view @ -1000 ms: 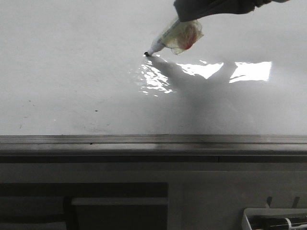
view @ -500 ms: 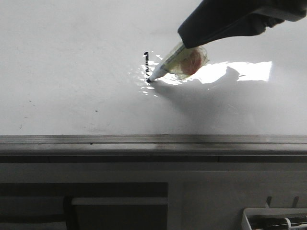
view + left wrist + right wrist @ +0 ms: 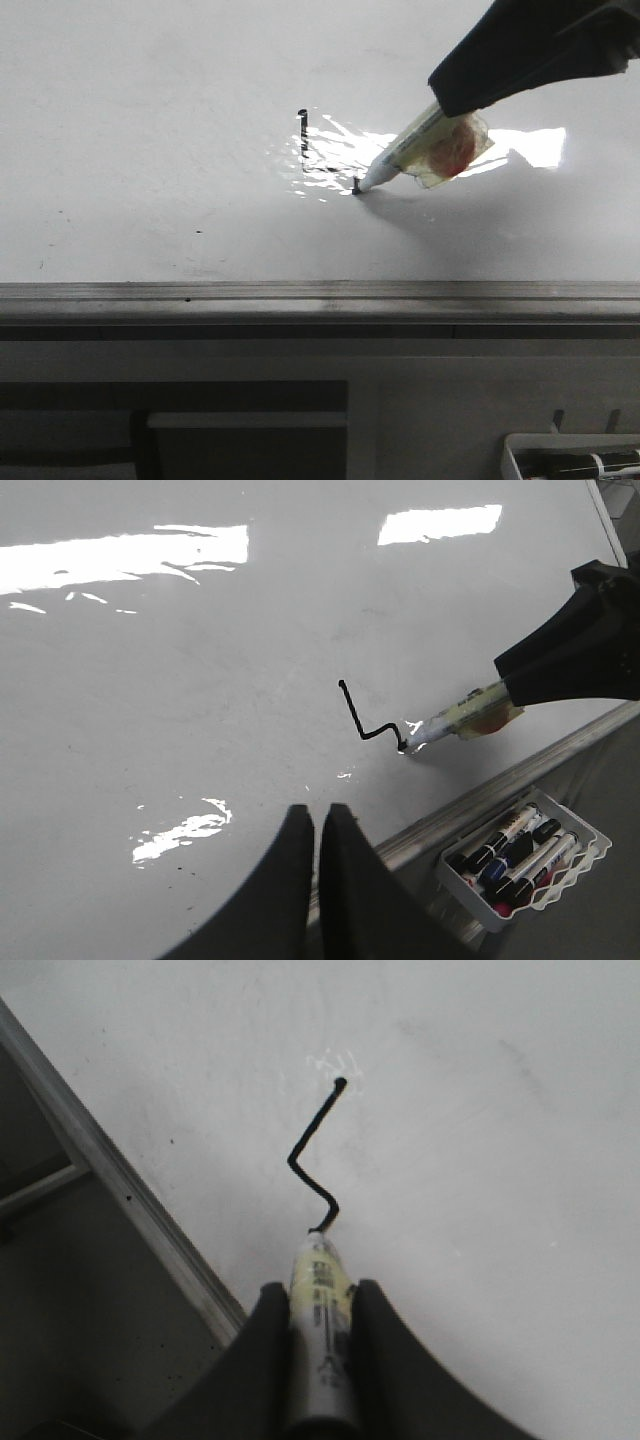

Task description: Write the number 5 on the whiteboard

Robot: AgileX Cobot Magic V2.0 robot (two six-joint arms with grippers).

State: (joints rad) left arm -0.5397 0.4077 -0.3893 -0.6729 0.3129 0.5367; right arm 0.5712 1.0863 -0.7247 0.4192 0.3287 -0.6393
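The whiteboard (image 3: 150,150) is a glossy white board with glare and a grey metal rim (image 3: 300,292) along its near edge. My right gripper (image 3: 320,1295) is shut on a marker (image 3: 322,1345), seen in the front view (image 3: 400,155) with its tip on the board. A partial black line of the number 5 (image 3: 312,1155) runs from a dot down a short vertical, then bends to the tip; it also shows in the left wrist view (image 3: 362,718) and faintly in the front view (image 3: 303,125). My left gripper (image 3: 312,815) is shut and empty, above the board near the rim.
A white tray (image 3: 520,865) with several markers hangs below the board's rim at the right, also in the front view (image 3: 570,460). Tiny dark specks (image 3: 198,232) dot the board. Glare patches (image 3: 530,145) lie beside the marker.
The marker tip has drawn a short vertical stroke toward the rim, then moved right, adding a bend. My right gripper has shifted right and nearer with it.
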